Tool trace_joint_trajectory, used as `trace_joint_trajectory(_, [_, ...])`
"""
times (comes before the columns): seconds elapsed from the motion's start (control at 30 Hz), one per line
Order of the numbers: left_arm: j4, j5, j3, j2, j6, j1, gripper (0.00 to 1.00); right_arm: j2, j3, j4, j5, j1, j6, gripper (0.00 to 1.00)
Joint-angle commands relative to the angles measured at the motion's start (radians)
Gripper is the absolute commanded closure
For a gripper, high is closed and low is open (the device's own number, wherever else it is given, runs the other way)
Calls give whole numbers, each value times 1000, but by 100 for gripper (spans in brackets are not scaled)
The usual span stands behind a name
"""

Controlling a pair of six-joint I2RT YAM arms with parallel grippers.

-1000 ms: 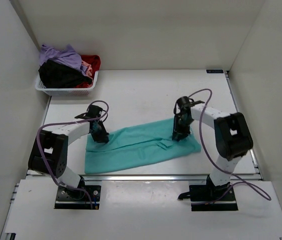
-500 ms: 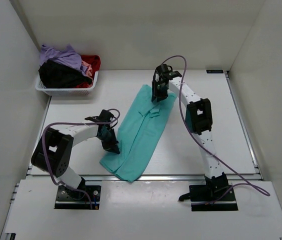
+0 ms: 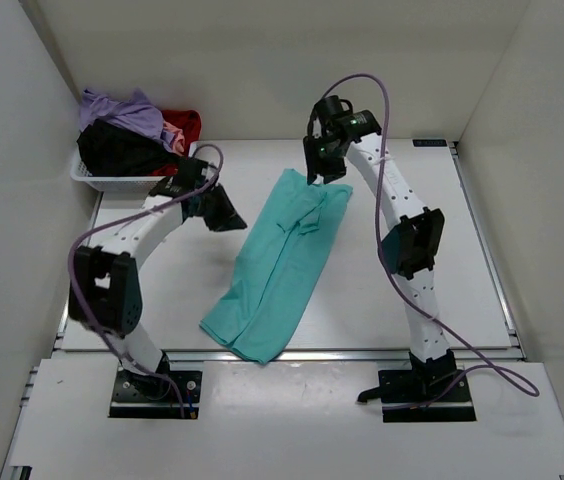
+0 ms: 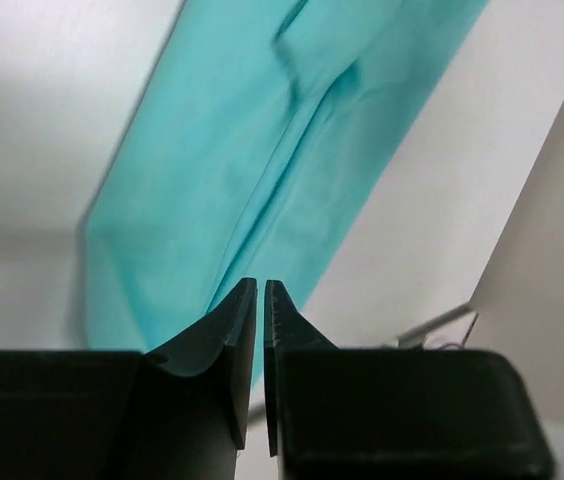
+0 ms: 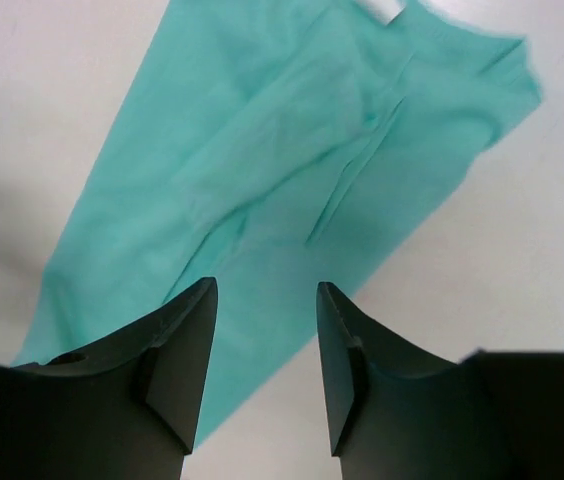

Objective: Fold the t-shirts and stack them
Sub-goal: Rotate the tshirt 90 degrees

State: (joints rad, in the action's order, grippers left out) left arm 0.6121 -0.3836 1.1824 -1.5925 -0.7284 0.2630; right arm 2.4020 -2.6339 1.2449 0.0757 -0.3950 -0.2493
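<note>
A teal t-shirt [image 3: 282, 265] lies folded into a long strip, running diagonally from the table's far middle to its near edge. My right gripper [image 3: 320, 175] hovers over the strip's far end, open, with nothing between its fingers; in the right wrist view [image 5: 265, 285] the teal cloth [image 5: 292, 170] lies below it. My left gripper [image 3: 230, 218] hangs just left of the strip's upper half, off the cloth. Its jaws are shut to a thin slit and empty in the left wrist view [image 4: 260, 285], with the teal shirt [image 4: 232, 170] beyond. More t-shirts, purple [image 3: 122, 110], black [image 3: 117, 150] and red [image 3: 184, 125], are piled in the basket.
The white slotted basket [image 3: 127, 182] stands at the far left corner against the left wall, close behind my left arm. White walls close in the table on the left, back and right. A metal rail runs along the near edge [image 3: 362, 352].
The shirt swung from lying across the table to a diagonal strip. My right gripper let go of its far end and opened. My left arm moved from the near end toward the basket.
</note>
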Motion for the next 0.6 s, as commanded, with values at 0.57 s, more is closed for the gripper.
trace_joint_trajectory(0.57, [-66,71,601,-616,231,108,87,-707,1486,-910,467,-333,-122,60])
